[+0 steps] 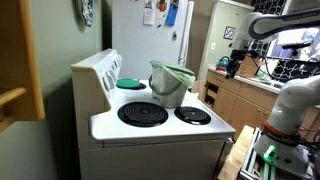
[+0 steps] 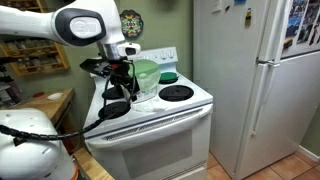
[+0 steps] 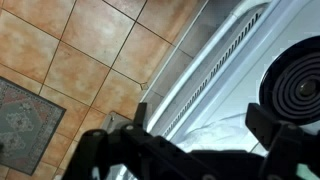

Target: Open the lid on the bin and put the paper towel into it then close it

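Plainly, we see the black two-fingered Robotiq gripper (image 3: pixel 202 122) spread wide in the wrist view, its dark fingers (image 3: pixel 142 115) far apart at the bottom of the picture, with nothing pinched between them and nothing touched. Below it runs the long edge of the white enamel electric stove (image 3: pixel 215 60). Brown square floor tiles (image 3: pixel 70 60) lie to one side of that edge and a black spiral coil burner (image 3: pixel 297 85) to the other, so the gripper hangs right over the stove's rim. In an exterior view the gripper (image 2: pixel 115 90) hovers above the near corner of the stove (image 2: pixel 160 130), over a front burner, clear of the surface. The small grey-white tapered plastic bin (image 2: pixel 147 82) stands just beyond the gripper, farther in on the stove top. In an exterior view the bin (image 1: pixel 170 93) sits between the burners with the pale sage-green round plastic lid (image 1: pixel 173 70) on top of it. The lid looks tilted, and we cannot tell whether it is fully shut. A flat teal round dish (image 1: pixel 130 83) lies past the bin, farther from the gripper (image 1: pixel 233 64). The tall white refrigerator (image 2: pixel 260 80) stands close by on the stove's far side. Between the gripper and the bin, the air above the stove top is open.
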`<state>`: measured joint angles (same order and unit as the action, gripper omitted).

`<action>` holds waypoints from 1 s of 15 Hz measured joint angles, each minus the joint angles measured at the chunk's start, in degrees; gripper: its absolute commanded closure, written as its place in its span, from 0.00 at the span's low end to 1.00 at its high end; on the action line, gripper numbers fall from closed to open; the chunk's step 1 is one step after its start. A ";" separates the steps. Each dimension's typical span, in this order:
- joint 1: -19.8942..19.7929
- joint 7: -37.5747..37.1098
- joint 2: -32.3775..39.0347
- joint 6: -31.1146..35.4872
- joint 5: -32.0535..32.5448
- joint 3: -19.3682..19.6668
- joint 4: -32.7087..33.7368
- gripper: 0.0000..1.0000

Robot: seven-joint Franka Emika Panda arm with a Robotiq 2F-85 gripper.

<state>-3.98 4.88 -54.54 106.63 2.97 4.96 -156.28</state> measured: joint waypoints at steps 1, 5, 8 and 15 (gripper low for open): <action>0.00 0.00 0.01 0.00 0.00 0.00 0.00 0.00; 0.02 -0.91 0.29 1.01 -0.49 -0.11 0.08 0.00; 0.05 -6.22 2.66 4.49 -3.85 -0.99 0.39 0.00; 0.27 -18.49 13.77 4.50 -16.33 -3.48 6.29 0.00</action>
<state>-3.71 -13.60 -40.77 111.13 -13.36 1.48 -149.98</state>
